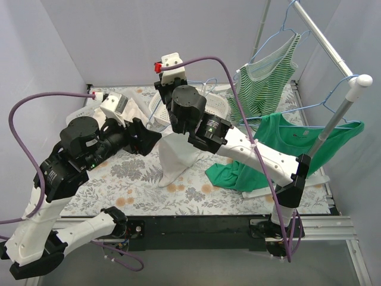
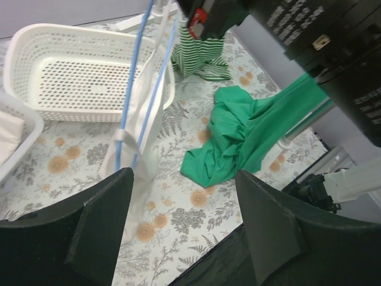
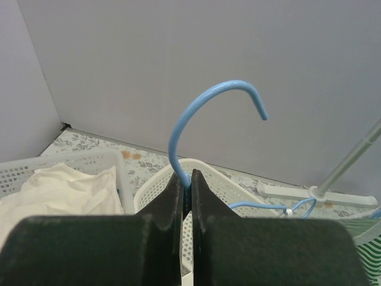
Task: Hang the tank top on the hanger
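The white tank top hangs under my right arm, its hem trailing on the floral table. In the left wrist view the tank top drapes along the light-blue hanger, whose two wires run down its front. How it sits on the hanger I cannot tell. My right gripper is shut on the hanger's neck, with the hook curving above it. It sits high at centre in the top view. My left gripper is open and empty just left of the cloth in the top view; in its wrist view the cloth hangs ahead, between the fingers and nearer the left one.
A white perforated basket stands behind the tank top. A second basket holds cream cloth. A solid green top lies crumpled at the right. A striped top and a green one hang on the rack rail.
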`<state>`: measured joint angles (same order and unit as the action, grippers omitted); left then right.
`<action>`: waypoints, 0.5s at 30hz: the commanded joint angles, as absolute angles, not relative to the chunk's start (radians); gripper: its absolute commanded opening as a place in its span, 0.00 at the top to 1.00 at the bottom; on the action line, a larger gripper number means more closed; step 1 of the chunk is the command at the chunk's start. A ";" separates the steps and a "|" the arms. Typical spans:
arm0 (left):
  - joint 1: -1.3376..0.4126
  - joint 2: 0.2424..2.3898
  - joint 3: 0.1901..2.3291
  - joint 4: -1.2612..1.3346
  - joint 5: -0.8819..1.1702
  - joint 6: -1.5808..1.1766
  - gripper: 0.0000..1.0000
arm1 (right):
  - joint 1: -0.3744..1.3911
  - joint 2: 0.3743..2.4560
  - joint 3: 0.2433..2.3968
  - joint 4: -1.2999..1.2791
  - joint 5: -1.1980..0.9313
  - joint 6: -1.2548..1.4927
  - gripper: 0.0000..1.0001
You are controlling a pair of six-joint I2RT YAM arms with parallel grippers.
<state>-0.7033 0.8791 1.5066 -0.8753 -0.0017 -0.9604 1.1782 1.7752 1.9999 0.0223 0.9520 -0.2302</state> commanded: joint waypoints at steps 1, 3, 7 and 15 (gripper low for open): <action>-0.699 0.825 1.499 -0.904 -0.154 -0.953 0.30 | 1.173 1.713 2.019 0.032 0.925 -0.199 0.99; -0.699 0.845 1.520 -0.911 -0.204 -0.942 0.30 | 1.172 1.710 2.022 0.022 0.919 -0.199 0.99; -0.699 0.897 1.529 -0.875 -0.201 -0.893 0.30 | 1.172 1.697 2.011 0.012 0.911 -0.199 0.99; -0.699 1.014 1.508 -0.793 -0.215 -0.790 0.35 | 1.172 1.675 1.977 0.002 0.890 -0.180 0.99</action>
